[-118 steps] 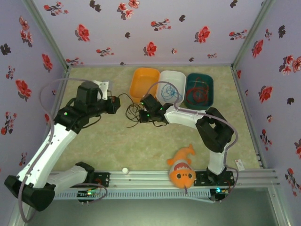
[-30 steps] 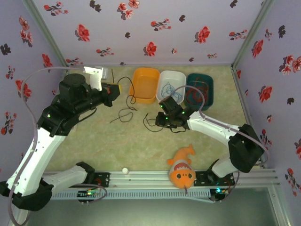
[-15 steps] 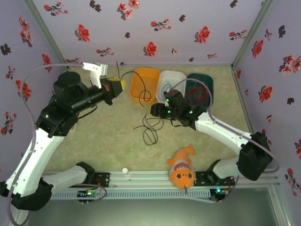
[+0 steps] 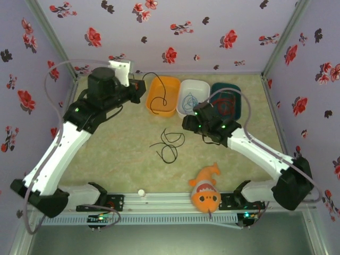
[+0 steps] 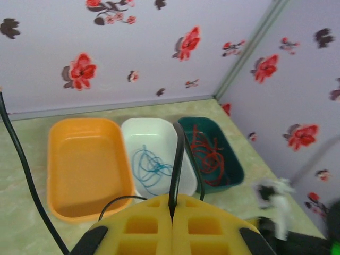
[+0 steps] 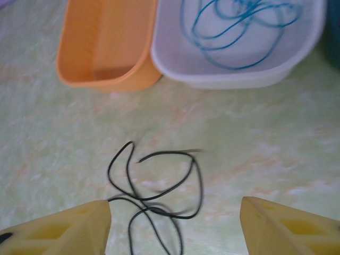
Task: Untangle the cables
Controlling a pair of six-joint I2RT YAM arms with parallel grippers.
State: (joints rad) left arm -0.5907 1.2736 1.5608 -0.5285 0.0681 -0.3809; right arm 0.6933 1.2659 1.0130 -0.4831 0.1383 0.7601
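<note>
Top external view: left hand (image 4: pixel 139 90) sits at the left rim of the orange tray (image 4: pixel 172 93), fingers together, clamped on the black cable (image 4: pixel 169 144). Left wrist view agrees: the strand is pinched in the seam between the two yellow pads.

From that grip the strand arcs over the orange tray and dips inside it. A loose black coil lies on the bench (image 4: pixel 122 164) just in front of the tray. Cannot tell whether strand and coil are one run.

Judgement: the end is held up over the tray so the slack can be drawn clear of its own loops and fed in.

Right hand (image 4: pixel 186 126) hovers in front of the orange tray, to its right, just beside the coil. Right wrist view: fingers well apart, nothing between them, coil flat on the bench below.

Blue cable (image 4: pixel 188 100) lies in the white tray (image 4: pixel 201 85), touching the orange tray's right side. Red cable (image 4: pixel 223 106) lies in the green tray (image 4: pixel 236 95), one further right.

Judgement: one colour per tray, with the orange tray meant for black. The sorting is mostly done, and the coil is the remaining part.
</note>
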